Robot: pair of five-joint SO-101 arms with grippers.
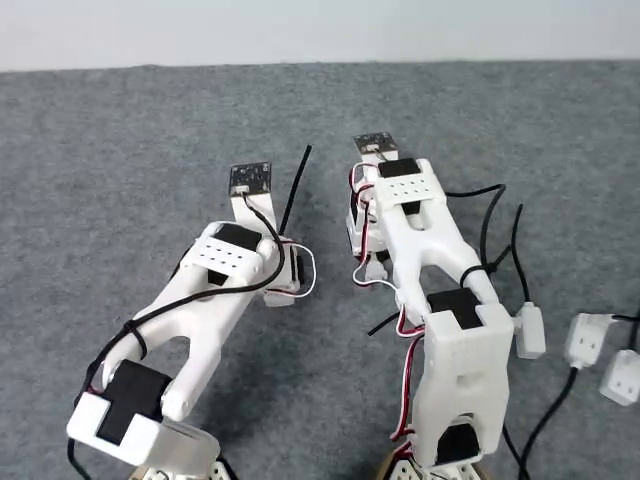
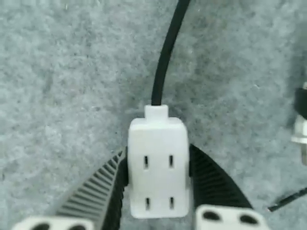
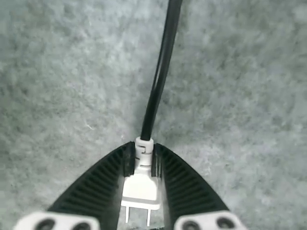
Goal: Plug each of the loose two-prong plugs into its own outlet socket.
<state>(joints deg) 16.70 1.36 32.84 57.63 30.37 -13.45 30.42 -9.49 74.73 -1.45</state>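
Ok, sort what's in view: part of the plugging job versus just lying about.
Job: outlet socket in left gripper; two-prong plug in right gripper; three white corded connectors beside the right arm.
Lying about: grey mat.

The high camera looks steeply down over the desk (image 1: 100,150) from well above, while the wrist cameras sit close over that same desk, sighting along the left pincer (image 2: 157,158) and right pincer (image 3: 144,148).
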